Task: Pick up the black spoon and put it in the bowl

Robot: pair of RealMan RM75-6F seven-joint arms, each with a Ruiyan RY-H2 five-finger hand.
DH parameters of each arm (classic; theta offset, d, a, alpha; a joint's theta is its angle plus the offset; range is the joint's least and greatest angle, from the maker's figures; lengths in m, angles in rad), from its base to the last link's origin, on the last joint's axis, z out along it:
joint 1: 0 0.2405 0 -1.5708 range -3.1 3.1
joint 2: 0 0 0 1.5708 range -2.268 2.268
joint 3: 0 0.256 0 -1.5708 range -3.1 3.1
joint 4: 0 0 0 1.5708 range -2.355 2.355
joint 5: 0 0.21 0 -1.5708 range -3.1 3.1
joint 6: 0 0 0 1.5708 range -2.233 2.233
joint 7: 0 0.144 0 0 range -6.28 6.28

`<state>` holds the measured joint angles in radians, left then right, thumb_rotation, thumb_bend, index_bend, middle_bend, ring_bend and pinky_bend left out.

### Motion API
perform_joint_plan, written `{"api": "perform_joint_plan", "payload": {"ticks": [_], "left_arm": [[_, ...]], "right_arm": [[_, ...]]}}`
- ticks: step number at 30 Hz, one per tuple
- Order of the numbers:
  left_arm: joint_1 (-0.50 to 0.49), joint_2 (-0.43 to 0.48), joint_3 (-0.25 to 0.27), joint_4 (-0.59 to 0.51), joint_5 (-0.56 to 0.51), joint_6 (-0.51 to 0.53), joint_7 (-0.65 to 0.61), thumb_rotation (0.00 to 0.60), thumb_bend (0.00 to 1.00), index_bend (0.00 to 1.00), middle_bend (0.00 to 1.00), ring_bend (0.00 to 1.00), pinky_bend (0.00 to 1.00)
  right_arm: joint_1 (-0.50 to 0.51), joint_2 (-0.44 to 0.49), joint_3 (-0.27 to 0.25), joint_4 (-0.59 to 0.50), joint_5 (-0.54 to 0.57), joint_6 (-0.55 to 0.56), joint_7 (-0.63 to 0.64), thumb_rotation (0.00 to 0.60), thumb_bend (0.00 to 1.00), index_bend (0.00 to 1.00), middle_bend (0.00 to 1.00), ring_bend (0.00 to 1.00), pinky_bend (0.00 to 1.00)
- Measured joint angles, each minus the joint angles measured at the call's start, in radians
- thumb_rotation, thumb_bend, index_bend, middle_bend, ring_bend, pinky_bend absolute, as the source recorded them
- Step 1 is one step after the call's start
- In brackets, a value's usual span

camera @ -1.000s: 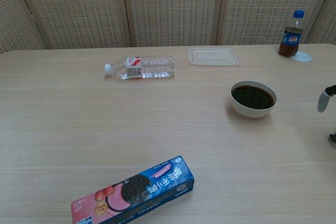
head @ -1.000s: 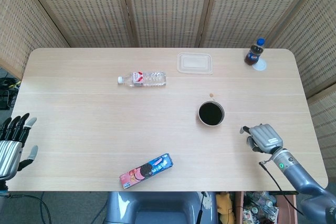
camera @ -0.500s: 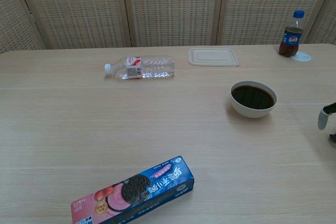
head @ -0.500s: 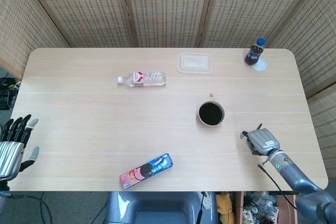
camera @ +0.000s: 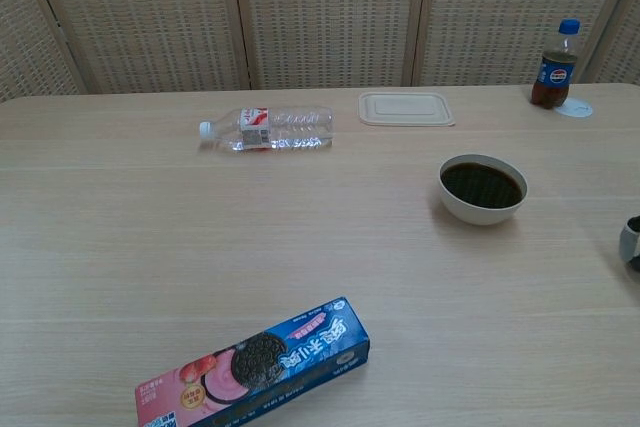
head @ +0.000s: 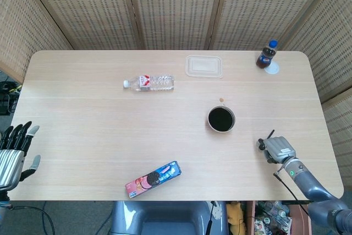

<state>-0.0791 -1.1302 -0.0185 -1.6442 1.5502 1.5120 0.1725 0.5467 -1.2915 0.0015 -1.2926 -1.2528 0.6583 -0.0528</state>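
Left hand: the left hand (head: 14, 152) hung off the table's (head: 82, 125) near-left corner, fingers spread and holding nothing.
Cookie box: the cookie box (head: 153, 179) lay flat near the front edge, well apart from both hands.
Water bottle: the water bottle (head: 149, 83) lay on its side toward the far half of the table.
Container: a shallow clear container (head: 204, 65) sat near the far edge, right of the water bottle.
Bowl: the bowl (head: 233, 115) stood upright right of centre, pale outside and very dark inside; a small tan speck (head: 221, 99) lay just behind it.
Black spoon: I could not pick out the black spoon anywhere on the open table. The bowl's inside was too dark to say whether anything lay in it.
Right hand: the right hand (head: 279, 150) sat low over the near-right part of the table, right of the bowl and apart from it. Its fingers looked drawn in, with a thin dark sliver poking out on its far side. I could not tell whether that was the spoon, nor whether the hand held anything.
Soda bottle: a soda bottle (head: 267, 55) stood upright at the far-right corner.
Doing it well: my judgement was to find the spoon first, grip the handle near its middle, lift it level, carry it over the bowl's rim and let go low.
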Motion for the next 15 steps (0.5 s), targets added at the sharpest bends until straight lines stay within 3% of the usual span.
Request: {"api": "perform_joint_plan", "payload": {"ticks": [15], "left_arm": [[0.002, -0.004, 0.004, 0.007, -0.007, -0.006, -0.005, 0.6, 0.45, 0.07, 0.04, 0.0, 0.0]], "right_arm": [[0.0, -0.022, -0.013, 0.054, 0.022, -0.027, 0.02, 0.6, 0.85, 0.33, 1.0, 1.0, 1.0]]}}
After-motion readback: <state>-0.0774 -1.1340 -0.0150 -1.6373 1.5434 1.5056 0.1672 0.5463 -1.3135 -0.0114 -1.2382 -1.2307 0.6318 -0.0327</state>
